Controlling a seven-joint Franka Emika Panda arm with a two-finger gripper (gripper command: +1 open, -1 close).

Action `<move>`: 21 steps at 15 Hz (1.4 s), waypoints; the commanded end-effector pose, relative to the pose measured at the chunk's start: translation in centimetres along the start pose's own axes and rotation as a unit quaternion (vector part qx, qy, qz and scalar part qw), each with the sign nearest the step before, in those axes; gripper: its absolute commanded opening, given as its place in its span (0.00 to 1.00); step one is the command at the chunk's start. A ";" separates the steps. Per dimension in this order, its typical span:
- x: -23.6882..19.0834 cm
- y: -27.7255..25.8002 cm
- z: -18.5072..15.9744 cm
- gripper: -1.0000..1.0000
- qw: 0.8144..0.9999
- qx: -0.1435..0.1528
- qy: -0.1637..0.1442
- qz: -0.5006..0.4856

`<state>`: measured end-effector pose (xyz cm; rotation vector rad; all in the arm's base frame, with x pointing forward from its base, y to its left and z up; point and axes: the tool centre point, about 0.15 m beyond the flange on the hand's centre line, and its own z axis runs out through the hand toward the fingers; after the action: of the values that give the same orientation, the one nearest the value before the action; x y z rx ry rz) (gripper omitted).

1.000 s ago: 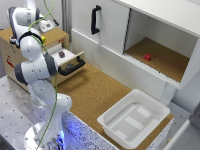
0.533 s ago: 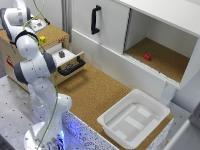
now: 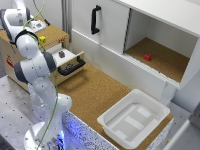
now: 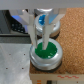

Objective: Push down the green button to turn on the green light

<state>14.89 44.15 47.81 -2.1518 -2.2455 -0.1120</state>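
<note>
The green button [image 4: 47, 54], round with a silvery rim, sits on the wooden box top [image 4: 67, 60] in the wrist view. My gripper [image 4: 38, 45] is directly over it, its two white fingers [image 4: 33, 32] close together and holding nothing, with the tips at the green cap. I cannot tell if they touch it. A blue-capped button [image 4: 46, 19] stands just behind. In the exterior view my arm [image 3: 31, 60] reaches over the wooden box [image 3: 15, 55] at the far left, and the arm hides the fingers and the green button.
A small yellow-green object [image 3: 42, 38] sits on the box top. The box's drawer [image 3: 70, 62] is pulled out with a dark item [image 3: 61, 53] inside. A white tray [image 3: 135, 117] lies on the cork table. A red block [image 3: 147, 57] rests in the open cabinet.
The wrist has shifted slightly toward the exterior view's left and lower over the box top. Nothing else has moved.
</note>
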 end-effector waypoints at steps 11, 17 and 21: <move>2.1 2.0 2.5 0.00 0.999 0.025 -0.044 0.015; -1.4 3.5 -5.6 1.00 0.998 0.003 -0.005 0.062; -3.7 5.6 -4.5 1.00 0.994 -0.001 0.001 0.111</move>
<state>18.04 42.78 51.47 -2.3079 -2.1016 -0.1472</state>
